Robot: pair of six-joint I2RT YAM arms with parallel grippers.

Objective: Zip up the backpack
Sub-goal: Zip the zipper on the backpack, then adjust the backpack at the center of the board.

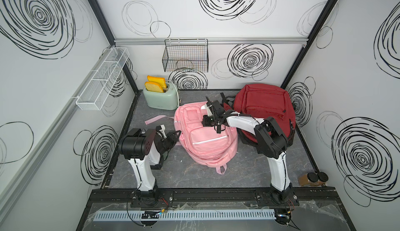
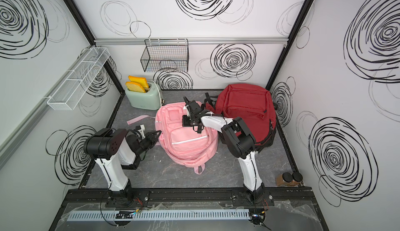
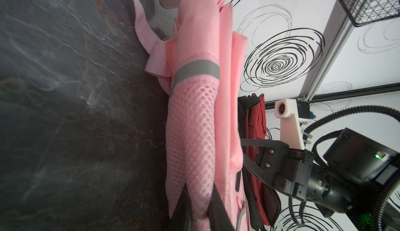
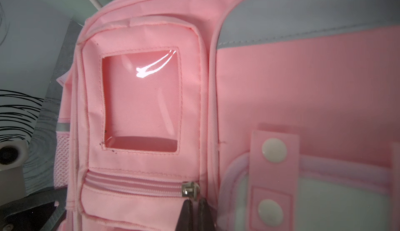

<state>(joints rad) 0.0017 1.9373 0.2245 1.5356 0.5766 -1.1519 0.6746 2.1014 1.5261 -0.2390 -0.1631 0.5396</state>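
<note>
While left tool [image 3: 200,192] pins the pink backpack's [image 1: 207,141] mesh side, right tool [image 4: 194,201] clamps the slider [image 4: 190,188], seemingly at track's end; release next.

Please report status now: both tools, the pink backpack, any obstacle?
Left tool shut on mesh side pocket of pink backpack. Right tool shut on zipper slider; zipper track behind looks closed. Red backpack beside, not blocking.

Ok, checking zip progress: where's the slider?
Right wrist view: the slider sits on the pink backpack, at the tips of the right gripper, beside the clear window.
</note>
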